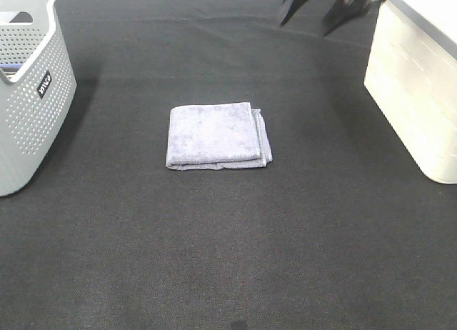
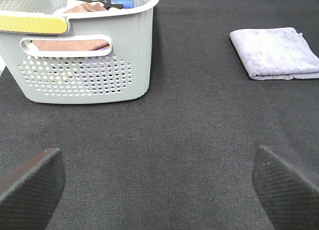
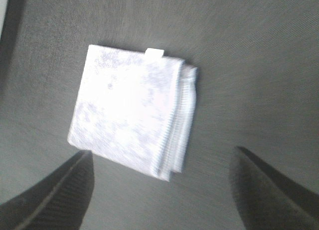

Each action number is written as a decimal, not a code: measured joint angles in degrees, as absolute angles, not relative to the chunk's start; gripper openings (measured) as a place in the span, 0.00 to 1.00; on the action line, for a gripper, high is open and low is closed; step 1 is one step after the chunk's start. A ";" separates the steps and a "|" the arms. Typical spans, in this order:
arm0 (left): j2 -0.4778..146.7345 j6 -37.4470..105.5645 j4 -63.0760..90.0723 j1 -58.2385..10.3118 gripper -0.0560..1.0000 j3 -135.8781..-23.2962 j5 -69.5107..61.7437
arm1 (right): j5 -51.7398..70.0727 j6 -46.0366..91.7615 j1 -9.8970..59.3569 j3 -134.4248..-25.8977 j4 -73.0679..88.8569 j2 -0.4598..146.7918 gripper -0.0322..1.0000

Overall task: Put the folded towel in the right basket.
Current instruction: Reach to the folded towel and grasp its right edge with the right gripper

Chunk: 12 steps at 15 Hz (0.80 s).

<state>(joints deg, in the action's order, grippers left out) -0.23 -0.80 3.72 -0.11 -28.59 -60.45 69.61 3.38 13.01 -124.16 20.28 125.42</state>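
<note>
The folded towel (image 1: 218, 136) lies flat on the mat (image 1: 228, 258), well apart from the right basket (image 1: 418, 94). The right gripper (image 3: 162, 182) hangs over it, jaws wide and empty. The towel sits just ahead of the fingertips, nearer one finger than the other. The left gripper (image 2: 159, 182), likewise open and empty, has the towel far ahead and off to one side, so the right arm looks nearer.

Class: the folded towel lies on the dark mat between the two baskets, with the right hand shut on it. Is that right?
No. The right hand is open, not shut on the towel, as the right wrist view shows.
</note>
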 joint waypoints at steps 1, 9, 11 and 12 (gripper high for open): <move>-0.23 -0.80 3.72 -0.11 0.97 -28.59 -60.45 | 69.67 3.21 13.01 -124.85 22.00 128.00 0.72; -0.23 -0.80 3.72 -0.11 0.97 -28.59 -60.45 | 69.73 6.99 11.17 -125.02 33.35 143.24 0.72; -0.23 -0.80 3.72 -0.11 0.97 -28.59 -60.45 | 69.73 8.25 10.94 -125.13 33.58 145.36 0.72; -0.23 -0.80 3.72 -0.11 0.97 -28.59 -60.45 | 69.73 8.25 10.94 -125.13 33.58 145.36 0.72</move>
